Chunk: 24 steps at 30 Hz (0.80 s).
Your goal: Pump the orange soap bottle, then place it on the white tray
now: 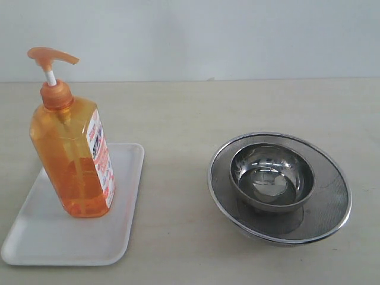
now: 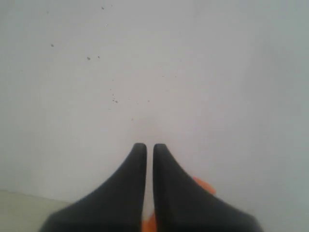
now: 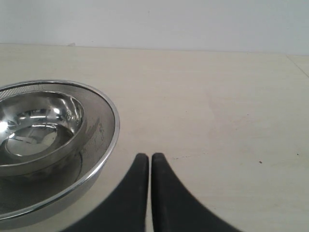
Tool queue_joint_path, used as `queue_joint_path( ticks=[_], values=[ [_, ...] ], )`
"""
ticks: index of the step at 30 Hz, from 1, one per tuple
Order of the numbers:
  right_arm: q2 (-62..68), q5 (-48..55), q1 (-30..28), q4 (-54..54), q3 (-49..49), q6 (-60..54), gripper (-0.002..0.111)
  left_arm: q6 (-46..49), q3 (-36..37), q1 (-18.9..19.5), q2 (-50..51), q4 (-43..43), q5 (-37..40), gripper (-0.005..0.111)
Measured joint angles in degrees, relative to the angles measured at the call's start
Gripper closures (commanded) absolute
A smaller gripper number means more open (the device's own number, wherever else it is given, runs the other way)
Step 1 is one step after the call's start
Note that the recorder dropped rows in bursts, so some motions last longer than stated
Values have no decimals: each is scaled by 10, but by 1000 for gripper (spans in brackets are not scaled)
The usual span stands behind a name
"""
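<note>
A pale, matte beige table [image 1: 196, 113] fills the scene. On its left lies the white tray [image 1: 35, 237], smooth flat plastic with rounded corners and a low rim. Well apart on the right, a round mesh strainer [image 1: 332, 196] holds a shiny steel bowl [image 1: 272, 176]. The orange soap bottle [image 1: 68, 160], tall, translucent and rectangular, stands upright on the tray. The left gripper [image 2: 146, 147] and right gripper [image 3: 146, 157], both with black tapered fingers, are closed and hold nothing.

The left pincer [image 2: 146, 146] hides part of the orange soap bottle [image 2: 205, 185] in the left wrist view.
</note>
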Motion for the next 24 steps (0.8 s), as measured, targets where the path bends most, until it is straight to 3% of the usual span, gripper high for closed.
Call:
queue_joint_path(
  ticks=[1,3,4,6,7,11,14,17,24],
  values=[
    [0,0,0,0,0,0,108,-57,0,0,-1,2,2,102],
    [0,0,0,0,0,0,108,-268,0,0,-2,64,21,102],
    [0,0,0,0,0,0,108,-437,0,0,-4,136,43,102],
    [0,0,0,0,0,0,108,-633,0,0,-4,268,57,102],
    [0,0,0,0,0,0,108,-683,0,0,-4,318,58,102],
    [0,0,0,0,0,0,108,-742,4,0,-4,656,61,102],
    [0,0,0,0,0,0,108,-744,29,2,-4,846,64,102],
    [0,0,0,0,0,1,108,-744,64,16,-4,932,67,102],
    [0,0,0,0,0,1,108,-759,116,26,-4,947,72,102]
  ],
)
